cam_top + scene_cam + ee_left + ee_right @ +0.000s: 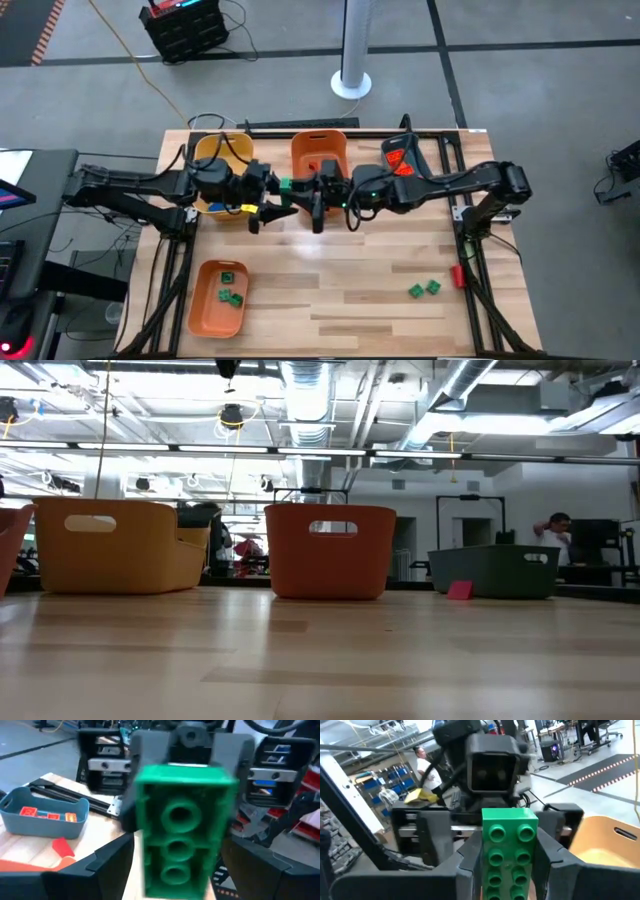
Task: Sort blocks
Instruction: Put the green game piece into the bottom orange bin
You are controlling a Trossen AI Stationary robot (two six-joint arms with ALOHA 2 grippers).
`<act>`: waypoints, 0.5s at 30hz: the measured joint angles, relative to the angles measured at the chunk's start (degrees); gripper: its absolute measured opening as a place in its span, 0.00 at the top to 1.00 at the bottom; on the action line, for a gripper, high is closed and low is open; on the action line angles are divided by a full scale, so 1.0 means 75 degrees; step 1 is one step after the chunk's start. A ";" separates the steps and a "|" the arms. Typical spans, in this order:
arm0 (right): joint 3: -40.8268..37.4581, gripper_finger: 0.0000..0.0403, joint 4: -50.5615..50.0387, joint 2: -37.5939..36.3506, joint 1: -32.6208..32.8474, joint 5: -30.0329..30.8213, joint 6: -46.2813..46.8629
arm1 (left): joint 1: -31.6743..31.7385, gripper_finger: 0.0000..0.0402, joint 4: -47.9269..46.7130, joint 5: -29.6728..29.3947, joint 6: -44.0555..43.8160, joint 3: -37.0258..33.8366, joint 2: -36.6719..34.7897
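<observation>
Green block [509,851] mid-air between hands — right hand [507,870] gripping, left hand [180,870] spread wide.

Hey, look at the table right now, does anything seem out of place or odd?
One thing: a small red piece lies at the table's right edge beside the frame rail, apart from every bin. Two green blocks also sit loose nearby. Otherwise only the green block held in mid-air between both grippers stands out.
</observation>
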 joint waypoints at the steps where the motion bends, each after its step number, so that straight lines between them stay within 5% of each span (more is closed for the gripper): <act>1: 0.0008 0.73 -0.0005 -0.0009 0.0001 0.0000 -0.0002 | 0.0002 0.28 0.0004 0.0000 -0.0106 0.0001 0.0004; 9: 0.0010 0.72 -0.0065 -0.0024 0.0001 -0.0020 -0.0198 | 0.0003 0.49 -0.0024 -0.0432 -0.0294 0.0001 0.0007; 12: 0.0010 0.67 -0.0107 -0.0024 0.0007 -0.0025 -0.0201 | 0.0000 0.64 -0.0024 -0.0558 -0.0314 0.0001 0.0008; 15: 0.0010 0.59 -0.0263 -0.0027 0.0022 -0.0027 -0.0300 | 0.0023 0.67 -0.0047 -0.0537 -0.0451 0.0001 -0.0029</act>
